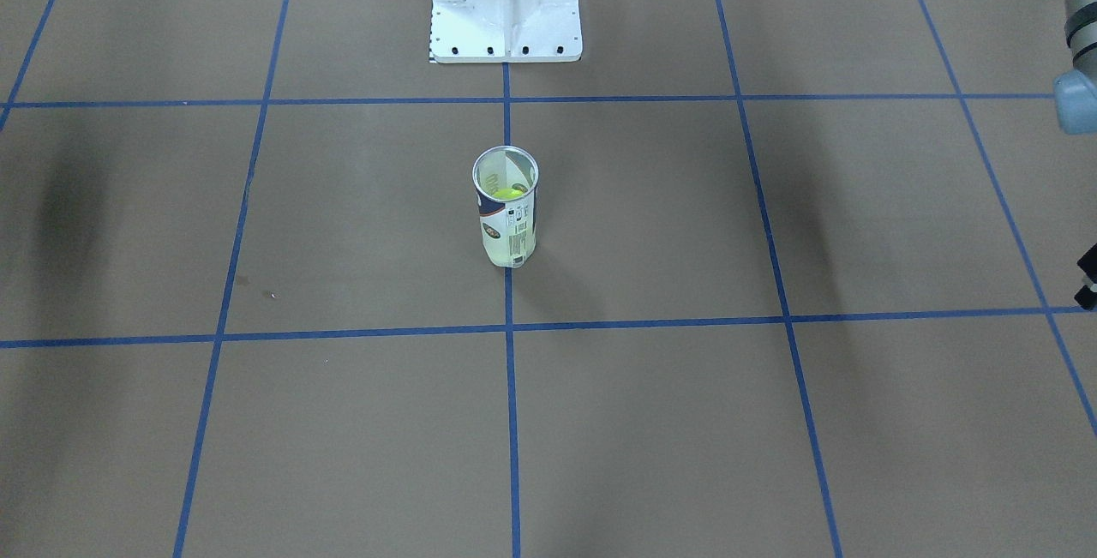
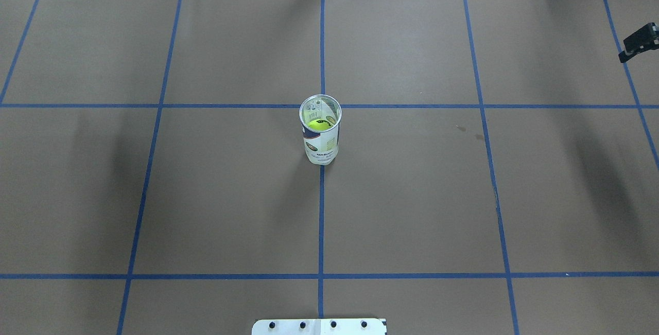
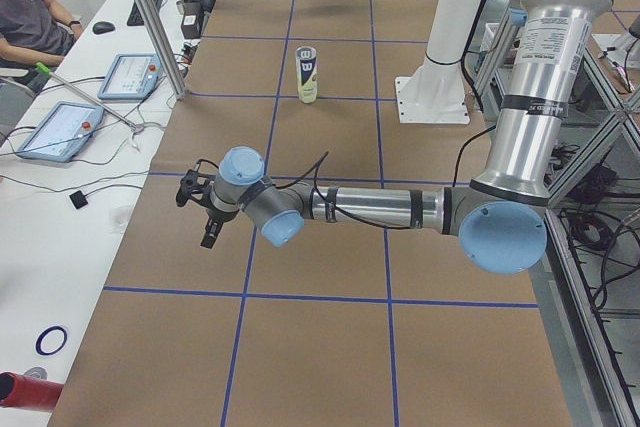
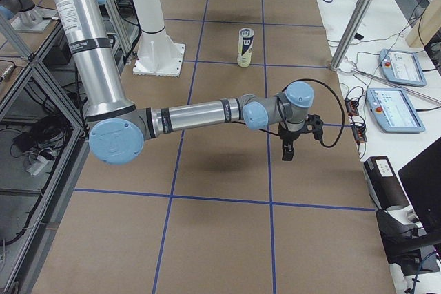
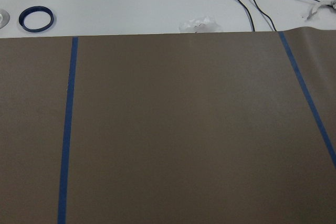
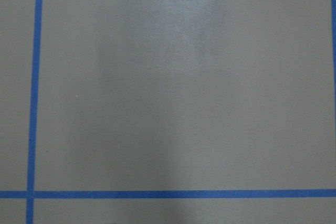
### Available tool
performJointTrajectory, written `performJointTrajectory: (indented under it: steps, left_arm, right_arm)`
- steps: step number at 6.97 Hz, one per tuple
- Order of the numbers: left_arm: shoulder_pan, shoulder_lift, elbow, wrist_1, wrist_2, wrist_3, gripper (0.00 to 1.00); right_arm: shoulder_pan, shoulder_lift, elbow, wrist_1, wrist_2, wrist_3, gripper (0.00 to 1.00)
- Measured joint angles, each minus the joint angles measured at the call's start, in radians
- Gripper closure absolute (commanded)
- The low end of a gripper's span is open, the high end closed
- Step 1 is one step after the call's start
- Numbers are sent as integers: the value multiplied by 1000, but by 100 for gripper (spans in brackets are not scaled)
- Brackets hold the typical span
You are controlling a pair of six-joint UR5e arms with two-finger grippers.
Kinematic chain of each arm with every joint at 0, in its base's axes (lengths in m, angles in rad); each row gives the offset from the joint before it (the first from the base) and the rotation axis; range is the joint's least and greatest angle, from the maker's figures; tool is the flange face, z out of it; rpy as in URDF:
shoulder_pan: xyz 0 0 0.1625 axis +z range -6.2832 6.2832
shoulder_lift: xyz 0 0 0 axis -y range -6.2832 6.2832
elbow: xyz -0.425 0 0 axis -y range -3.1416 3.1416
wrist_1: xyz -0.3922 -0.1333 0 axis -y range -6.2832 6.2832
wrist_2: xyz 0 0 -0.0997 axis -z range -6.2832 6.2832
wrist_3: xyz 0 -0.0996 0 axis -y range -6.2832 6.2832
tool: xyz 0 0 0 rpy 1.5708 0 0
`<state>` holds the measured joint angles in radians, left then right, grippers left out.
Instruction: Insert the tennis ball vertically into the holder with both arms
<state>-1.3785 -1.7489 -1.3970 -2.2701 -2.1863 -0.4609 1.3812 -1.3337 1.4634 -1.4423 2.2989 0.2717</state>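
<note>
The holder [image 2: 320, 139], a clear can with a white and navy label and a silver rim, stands upright at the table's middle on the centre blue line. It also shows in the front view [image 1: 506, 219] and both side views [image 3: 307, 75] [image 4: 244, 47]. A yellow-green tennis ball [image 2: 319, 125] sits inside it, seen through the open top [image 1: 512, 192]. My left gripper [image 3: 207, 239] hangs far out to the left, well away from the holder. My right gripper [image 4: 286, 155] hangs far out to the right, pointing down. Neither holds anything that I can see; the jaws are open.
The white pedestal base [image 1: 506, 5] stands on my side of the holder. The table is brown paper with a blue tape grid [image 2: 322, 211]. Beyond its far edge lie tablets [image 3: 128, 75], cables and a blue tape ring [image 5: 35, 18]. An operator [image 3: 30, 17] sits there.
</note>
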Motion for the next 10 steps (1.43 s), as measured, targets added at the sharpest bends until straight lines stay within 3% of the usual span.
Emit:
performJointTrajectory:
  steps: [2,3,5,6,8,10]
  left_arm:
    - [-20,29,-54,201,-21,115,1]
    - [-38,47,-66,270,-66,74,1]
    - [-112,55,-90,417,-240,-35,1]
    - [-131,68,-107,441,-284,-23,1]
    - [-141,108,-123,471,-272,139,1]
    - [-150,118,-129,523,-181,304,1]
  right_arm:
    - [51,-56,-12,-1,3,-115,2]
    - [74,-80,-11,-1,6,-151,2]
    - [89,-101,-4,-3,13,-172,1]
    - [91,-102,-3,-6,12,-174,1]
    - [91,-107,-5,-13,13,-177,1]
    - [91,-109,-6,-15,14,-181,1]
